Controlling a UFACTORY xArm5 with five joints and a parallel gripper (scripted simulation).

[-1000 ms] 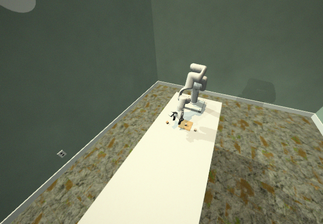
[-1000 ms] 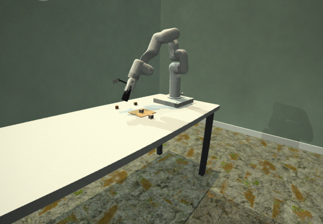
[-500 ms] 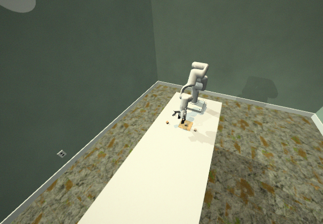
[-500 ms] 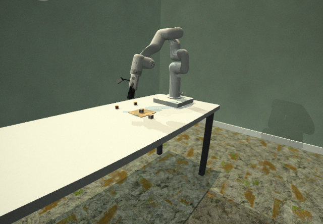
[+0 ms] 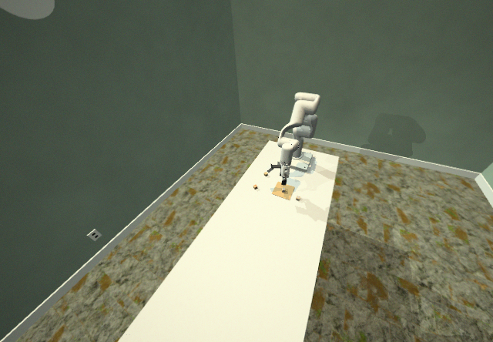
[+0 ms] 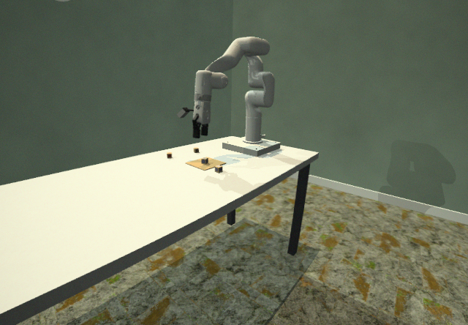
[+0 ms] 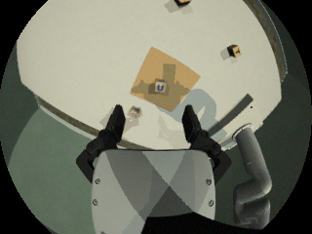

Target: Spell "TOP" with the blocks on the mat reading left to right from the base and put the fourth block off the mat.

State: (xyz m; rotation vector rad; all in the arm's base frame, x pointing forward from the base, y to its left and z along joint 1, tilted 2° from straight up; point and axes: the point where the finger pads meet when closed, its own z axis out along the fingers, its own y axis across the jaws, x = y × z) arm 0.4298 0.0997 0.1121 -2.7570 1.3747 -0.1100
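Observation:
The orange mat (image 5: pixel 287 196) (image 6: pixel 194 163) (image 7: pixel 152 58) lies flat on the table. A block with a blue U on top (image 6: pixel 204 160) (image 7: pixel 160 87) sits on it, near the middle. A pale block (image 5: pixel 297 198) (image 6: pixel 218 169) (image 7: pixel 135 112) lies off the mat; its bluish letter is unclear. A dark-sided orange block (image 5: pixel 265 173) (image 6: pixel 196 150) (image 7: pixel 234 51) lies off the mat towards the base; its dark letter is unclear. Another block (image 5: pixel 255 186) (image 6: pixel 169 155) (image 7: pixel 182 2) is cut off in the wrist view, its letter hidden. My gripper (image 5: pixel 283 182) (image 6: pixel 199 136) (image 7: pixel 153 111) is open and empty, high above the mat area.
The robot's base plate (image 5: pixel 306 162) (image 6: pixel 257 151) stands at the table's far end. The long white table (image 5: pixel 254 259) (image 6: pixel 94 208) extends away from the base beyond the mat. Shadows of the arm fall across the mat and the table around it.

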